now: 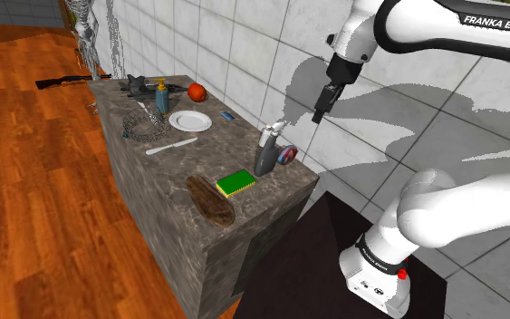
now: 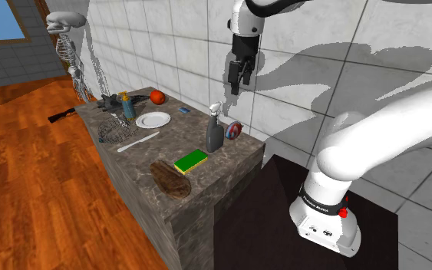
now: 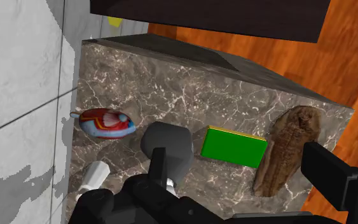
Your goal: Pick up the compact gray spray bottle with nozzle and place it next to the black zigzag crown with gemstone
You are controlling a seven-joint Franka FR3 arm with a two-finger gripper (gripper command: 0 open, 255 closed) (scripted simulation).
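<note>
The gray spray bottle (image 1: pixel 266 151) with a pale nozzle stands upright near the counter's wall-side near corner, also seen in the second exterior view (image 2: pixel 214 130). My gripper (image 1: pixel 319 111) hangs open in the air above and to the wall side of it, touching nothing (image 2: pixel 239 81). In the wrist view the bottle (image 3: pixel 168 141) sits beneath my gripper (image 3: pixel 234 158), partly hidden by one finger (image 3: pixel 159 167). The dark wiry zigzag crown (image 1: pixel 140 127) lies toward the counter's far end by its floor-side edge (image 2: pixel 113 127).
A red-and-blue toy (image 1: pixel 287 155) lies beside the bottle. A green sponge (image 1: pixel 235 183) and a brown loaf (image 1: pixel 210 200) sit near the front. A white plate (image 1: pixel 190 120), knife (image 1: pixel 171 146), orange-capped bottle (image 1: pixel 161 95) and red ball (image 1: pixel 197 91) lie farther back. Tiled wall behind.
</note>
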